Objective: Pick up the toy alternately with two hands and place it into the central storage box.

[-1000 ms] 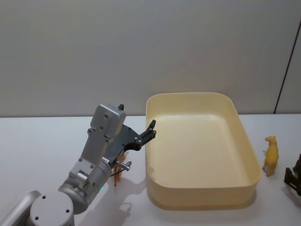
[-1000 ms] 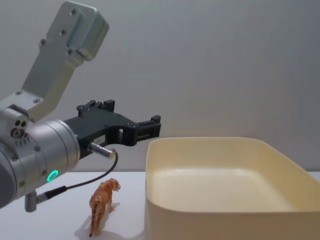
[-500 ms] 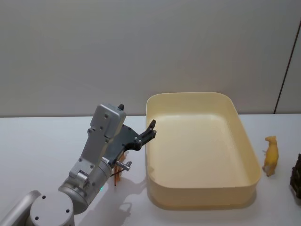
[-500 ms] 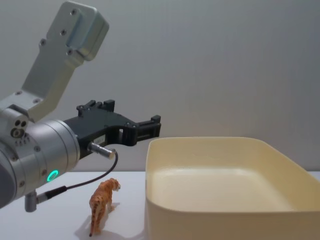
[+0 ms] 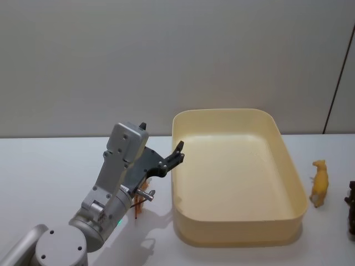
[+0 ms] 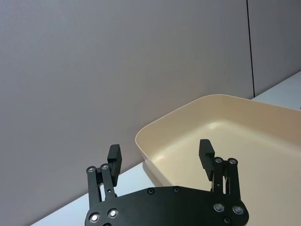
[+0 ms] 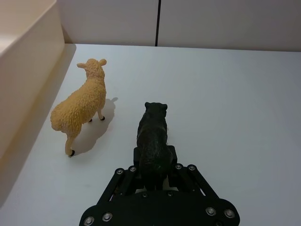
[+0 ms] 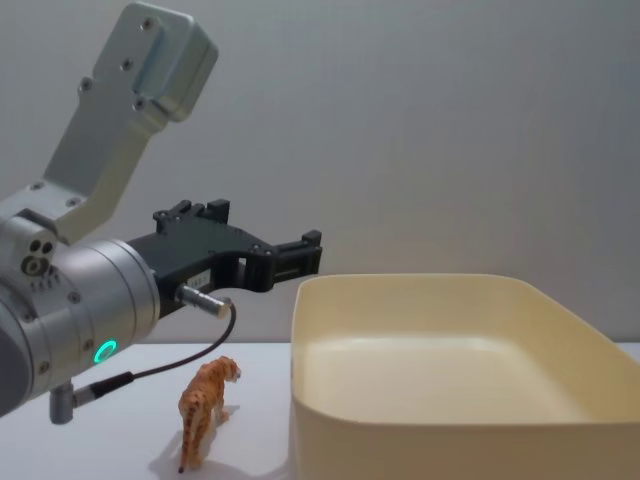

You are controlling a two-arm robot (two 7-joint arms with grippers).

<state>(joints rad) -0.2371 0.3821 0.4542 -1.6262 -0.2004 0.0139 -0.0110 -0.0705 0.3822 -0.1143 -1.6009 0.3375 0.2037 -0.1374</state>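
lt: bright, even | shadows: soft, short, under sheep (image 7: 80,108) on table (image 7: 225,94)

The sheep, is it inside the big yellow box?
No, the sheep stands on the table outside the box, off to its right.

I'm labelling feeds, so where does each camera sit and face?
Head: high, looking down at the large cream-yellow plastic tub; left arm lower left.
Chest: low, looking forward; left arm above an orange striped tiger figure.
Left wrist: behind the open left gripper, facing the tub.
Right wrist: behind the right gripper, shut on a black animal figure.
Shared: head and right wrist both show the tan sheep figure.
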